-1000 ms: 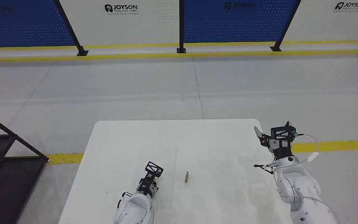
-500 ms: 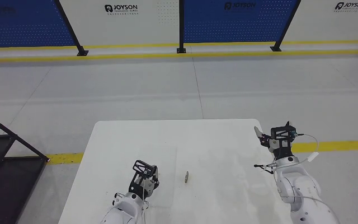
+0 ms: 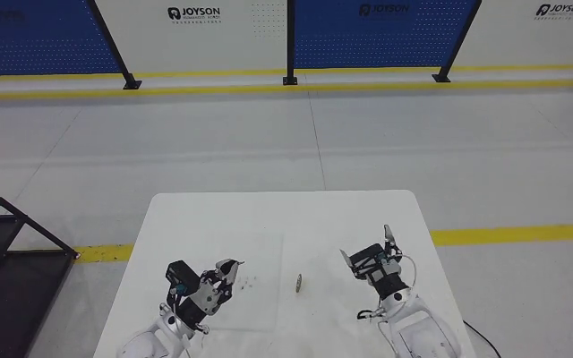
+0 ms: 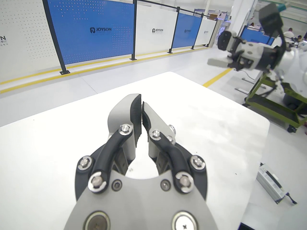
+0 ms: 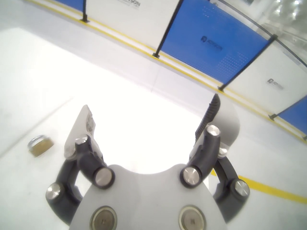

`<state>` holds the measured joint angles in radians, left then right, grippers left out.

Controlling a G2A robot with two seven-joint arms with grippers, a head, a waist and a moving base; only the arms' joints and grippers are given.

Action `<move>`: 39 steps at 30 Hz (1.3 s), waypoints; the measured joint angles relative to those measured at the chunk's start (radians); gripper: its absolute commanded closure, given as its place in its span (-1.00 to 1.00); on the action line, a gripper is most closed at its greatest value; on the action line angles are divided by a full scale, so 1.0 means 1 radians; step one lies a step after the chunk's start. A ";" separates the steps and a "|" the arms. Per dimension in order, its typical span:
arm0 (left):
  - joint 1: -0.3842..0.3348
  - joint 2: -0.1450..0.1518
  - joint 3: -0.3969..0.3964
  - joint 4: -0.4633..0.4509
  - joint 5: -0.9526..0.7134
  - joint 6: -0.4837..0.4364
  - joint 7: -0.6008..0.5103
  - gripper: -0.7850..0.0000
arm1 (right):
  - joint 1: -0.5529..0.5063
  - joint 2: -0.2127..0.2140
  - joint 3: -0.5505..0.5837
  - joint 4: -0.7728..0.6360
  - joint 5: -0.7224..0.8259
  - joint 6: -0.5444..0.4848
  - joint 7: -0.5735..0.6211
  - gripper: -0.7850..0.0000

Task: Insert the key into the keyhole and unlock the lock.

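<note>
A small brass padlock (image 3: 298,283) with a silver shackle lies on the white table (image 3: 269,224), near the front middle; it also appears in the right wrist view (image 5: 40,145). My right gripper (image 3: 367,248) hangs to the right of the lock, open and empty, with its jaws spread wide (image 5: 150,105). The left gripper (image 3: 229,267) is to the left of the lock, shut, and there may be something thin between its pads (image 4: 142,104). A few tiny dark specks (image 3: 243,282) lie on the table just beside it; I cannot tell if one is the key.
The right arm's open gripper (image 4: 219,52) shows far off in the left wrist view. A black frame (image 3: 27,233) stands off the table's left side. Blue and white fence panels (image 3: 286,36) run along the back. A green cart (image 4: 275,96) stands beyond the table's right edge.
The right arm swung in from the table's right edge toward the lock. The left arm rose, and its gripper turned toward the lock.
</note>
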<state>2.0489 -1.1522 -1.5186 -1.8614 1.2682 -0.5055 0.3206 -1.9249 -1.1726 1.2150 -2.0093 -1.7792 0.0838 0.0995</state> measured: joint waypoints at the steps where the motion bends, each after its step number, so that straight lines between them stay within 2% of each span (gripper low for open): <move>1: 0.004 0.001 -0.011 0.003 -0.003 0.001 0.009 1.00 | -0.005 -0.003 -0.034 0.011 -0.032 0.011 -0.004 -1.00; 7: 0.006 0.001 -0.015 0.004 -0.005 0.003 0.013 1.00 | 0.054 -0.032 -0.218 0.090 -0.084 0.032 0.062 -1.00; 12: 0.006 0.001 -0.015 0.004 -0.005 0.003 0.013 1.00 | 0.117 -0.060 -0.325 0.164 -0.032 0.038 0.144 -1.00; 22: 0.006 0.001 -0.015 0.004 -0.005 0.003 0.013 1.00 | 0.122 -0.060 -0.328 0.171 -0.029 0.035 0.150 -1.00; 26: 0.006 0.001 -0.015 0.004 -0.005 0.003 0.013 1.00 | 0.169 -0.069 -0.345 0.220 0.037 -0.053 0.183 -1.00; 35: 0.006 0.001 -0.015 0.004 -0.005 0.003 0.013 1.00 | 0.241 -0.132 -0.425 0.376 0.255 0.192 0.145 -0.98; 36: 0.006 0.001 -0.015 0.004 -0.005 0.003 0.013 1.00 | 0.250 -0.138 -0.430 0.389 0.280 0.199 0.141 -0.81; 38: 0.006 0.001 -0.015 0.004 -0.005 0.003 0.013 1.00 | 0.260 -0.147 -0.438 0.407 0.308 0.217 0.132 -0.82; 39: 0.006 0.001 -0.015 0.004 -0.005 0.003 0.013 1.00 | 0.263 -0.154 -0.443 0.419 0.322 0.257 0.118 -0.71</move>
<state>2.0553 -1.1511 -1.5334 -1.8576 1.2630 -0.5025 0.3336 -1.6617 -1.3271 0.7715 -1.5906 -1.4568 0.3404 0.2177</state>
